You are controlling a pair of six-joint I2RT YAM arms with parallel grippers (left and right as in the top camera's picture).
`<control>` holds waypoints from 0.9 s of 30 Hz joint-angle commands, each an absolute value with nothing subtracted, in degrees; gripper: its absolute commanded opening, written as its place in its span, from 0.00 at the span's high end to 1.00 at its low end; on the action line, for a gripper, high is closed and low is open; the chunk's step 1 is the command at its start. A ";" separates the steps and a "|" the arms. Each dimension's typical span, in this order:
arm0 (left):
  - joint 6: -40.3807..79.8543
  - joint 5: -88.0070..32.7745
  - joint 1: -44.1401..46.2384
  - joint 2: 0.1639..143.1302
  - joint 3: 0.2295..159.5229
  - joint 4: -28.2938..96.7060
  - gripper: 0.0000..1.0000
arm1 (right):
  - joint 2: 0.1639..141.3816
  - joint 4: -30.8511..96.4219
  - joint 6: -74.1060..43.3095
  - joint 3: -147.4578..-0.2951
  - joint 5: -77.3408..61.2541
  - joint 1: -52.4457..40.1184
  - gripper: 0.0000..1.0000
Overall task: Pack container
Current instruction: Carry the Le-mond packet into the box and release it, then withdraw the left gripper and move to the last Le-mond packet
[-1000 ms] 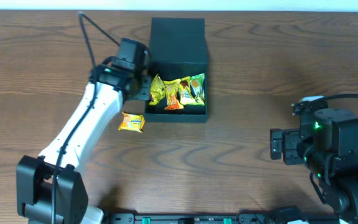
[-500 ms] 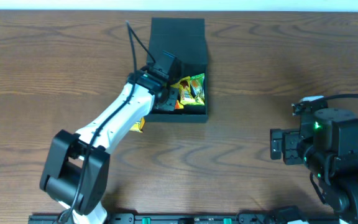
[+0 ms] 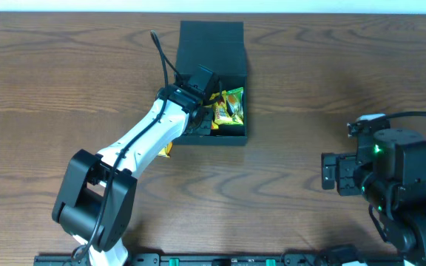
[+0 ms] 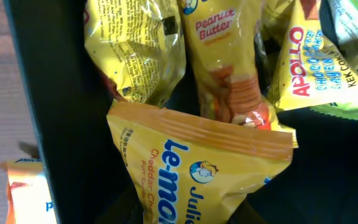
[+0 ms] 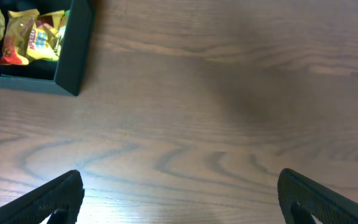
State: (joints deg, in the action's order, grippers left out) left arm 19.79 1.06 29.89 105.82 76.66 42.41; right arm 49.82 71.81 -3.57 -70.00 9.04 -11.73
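The dark container [image 3: 211, 139] stands open at the table's back middle, its flap lid [image 3: 211, 44] lying flat behind it. Several snack packets [image 3: 229, 109] lie inside. My left gripper [image 3: 202, 92] reaches into the container's left half. In the left wrist view it [image 4: 191, 214] is shut on a yellow Le-mond packet [image 4: 197, 162], held just above a peanut butter packet [image 4: 225, 56] and an Apollo packet [image 4: 303, 68]. My right gripper [image 3: 331, 171] hangs open over bare table at the right, its fingers [image 5: 55, 199] wide apart and empty.
One yellow-orange packet [image 3: 166, 150] lies on the table just left of the container, mostly hidden under my left arm; its corner [image 4: 27, 193] shows beyond the container's left wall [image 4: 55, 93]. The container's corner [image 5: 73, 50] shows in the right wrist view.
My left arm swung right from the container's left wall to over its inside, carrying the yellow packet. The right arm has not moved.
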 commanded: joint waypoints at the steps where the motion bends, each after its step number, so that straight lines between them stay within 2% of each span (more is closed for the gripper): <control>1: 20.84 3.70 29.82 106.85 77.52 43.31 0.69 | 49.63 71.81 -2.70 -69.93 9.65 -11.68 0.01; 4: 20.80 4.01 29.80 106.85 77.52 43.27 0.53 | 49.63 71.81 -2.70 -69.93 9.65 -11.70 0.01; 8: 20.75 4.01 29.80 106.85 77.52 43.22 0.38 | 49.63 71.81 -2.70 -69.93 9.65 -11.68 0.01; 16: 19.25 4.01 29.80 106.80 77.78 42.61 0.37 | 49.63 71.81 -2.70 -69.93 9.65 -11.70 0.01; 18: 18.74 4.01 29.80 106.80 78.63 42.65 0.32 | 49.63 71.81 -2.70 -69.93 9.65 -11.68 0.01; 27: 9.67 4.03 29.80 106.72 94.04 48.97 0.37 | 49.63 71.81 -2.70 -69.93 9.65 -11.70 0.01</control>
